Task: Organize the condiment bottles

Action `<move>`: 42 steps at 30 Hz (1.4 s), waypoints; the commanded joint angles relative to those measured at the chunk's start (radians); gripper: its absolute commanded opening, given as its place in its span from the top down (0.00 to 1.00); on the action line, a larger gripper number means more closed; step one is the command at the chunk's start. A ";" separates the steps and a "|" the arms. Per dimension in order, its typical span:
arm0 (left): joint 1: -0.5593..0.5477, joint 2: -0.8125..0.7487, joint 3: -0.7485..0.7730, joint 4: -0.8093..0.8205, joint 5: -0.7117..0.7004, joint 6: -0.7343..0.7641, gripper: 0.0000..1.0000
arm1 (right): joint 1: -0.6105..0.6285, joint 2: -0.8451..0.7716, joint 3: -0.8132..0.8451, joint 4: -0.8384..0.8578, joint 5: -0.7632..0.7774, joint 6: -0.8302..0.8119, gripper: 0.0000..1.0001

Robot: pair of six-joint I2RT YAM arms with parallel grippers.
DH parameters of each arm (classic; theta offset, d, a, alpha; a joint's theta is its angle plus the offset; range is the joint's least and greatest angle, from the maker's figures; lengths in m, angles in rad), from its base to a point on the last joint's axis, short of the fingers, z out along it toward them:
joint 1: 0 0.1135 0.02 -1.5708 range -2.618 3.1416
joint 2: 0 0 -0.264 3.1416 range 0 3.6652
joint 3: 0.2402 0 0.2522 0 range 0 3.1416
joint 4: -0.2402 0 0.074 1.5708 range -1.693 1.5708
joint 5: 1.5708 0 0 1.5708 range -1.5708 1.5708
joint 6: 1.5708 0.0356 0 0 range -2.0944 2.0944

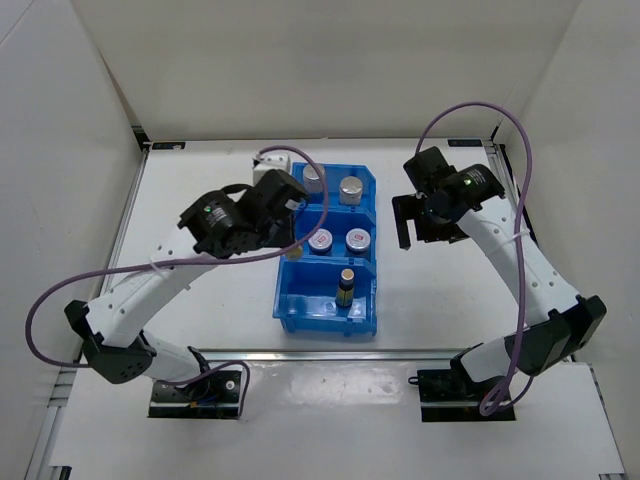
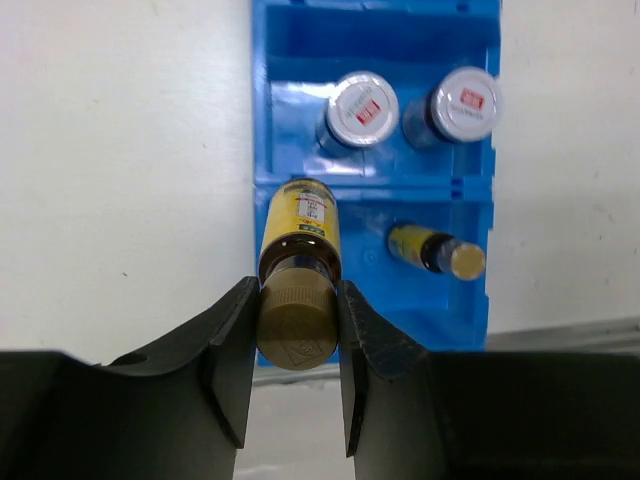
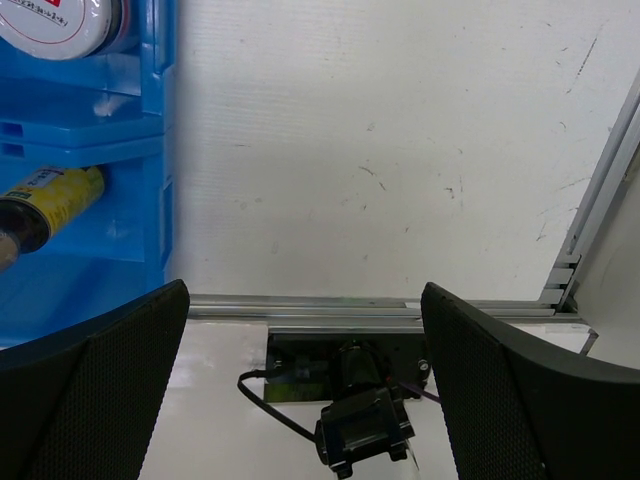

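The blue bin (image 1: 290,308) stands mid-table. Its far compartment holds two silver-topped cylinders (image 1: 313,178) (image 1: 351,189). The middle one holds two white jars with red-marked lids (image 1: 321,241) (image 1: 359,239), also seen in the left wrist view (image 2: 361,107) (image 2: 465,103). One amber bottle (image 1: 346,287) (image 2: 435,250) stands in the near compartment. My left gripper (image 1: 290,238) (image 2: 297,330) is shut on the cap of a second amber bottle (image 2: 300,225), held over the left wall of the near compartment. My right gripper (image 1: 415,232) (image 3: 305,380) is open and empty, right of the bin.
A metal rail (image 1: 330,353) runs along the table's near edge, with the arm bases on its near side. White walls enclose the table on the left, back and right. The right wrist view catches the bin's right wall (image 3: 165,150).
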 commanded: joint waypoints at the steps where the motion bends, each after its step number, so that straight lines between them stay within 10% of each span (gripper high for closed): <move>1: -0.072 0.021 -0.008 -0.007 -0.001 -0.062 0.89 | -0.003 0.000 0.046 -0.021 -0.014 -0.012 0.00; 26: -0.023 0.108 -0.440 0.427 0.159 0.009 0.88 | -0.003 0.019 0.026 -0.021 -0.014 -0.012 0.00; 33: -0.001 0.108 -0.461 0.427 0.201 0.020 0.61 | -0.003 -0.021 0.050 0.026 -0.104 -0.024 0.00; 42: 0.008 0.028 -0.384 0.407 0.186 0.098 0.00 | -0.003 -0.070 0.073 0.069 -0.293 -0.033 0.00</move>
